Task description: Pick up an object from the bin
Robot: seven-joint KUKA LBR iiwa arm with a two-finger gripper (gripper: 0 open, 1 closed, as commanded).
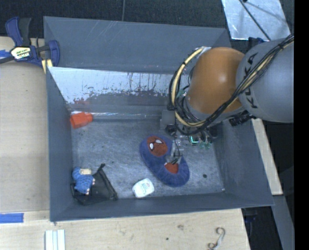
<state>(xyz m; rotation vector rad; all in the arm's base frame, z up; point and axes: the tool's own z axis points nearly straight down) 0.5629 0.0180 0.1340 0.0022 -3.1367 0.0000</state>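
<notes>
Hovering low at the right of the bin (144, 204), the gripper (174, 158) covers part of a blue slipper (158, 165) with a red spider face; whether it is spread or pinching cannot be made out.

- The robot arm (269, 82) was cut off at the right, where its grey body ran out of view.
- Its orange wrist cover (217, 79) and looped cables hid the back right corner of the bin (58, 155) and part of the right wall.
- The gripper (176, 155) stood in front of the blue slipper (154, 163) near the bin's middle, covering part of it.
- A small red-orange patch (171, 166) at the gripper's tip was too small to identify.
- The white object (143, 187) by the near wall was too small to name.
- A blue toy (82, 180) in the near left corner lay against a black item (103, 187). The details of both were unclear.
</notes>
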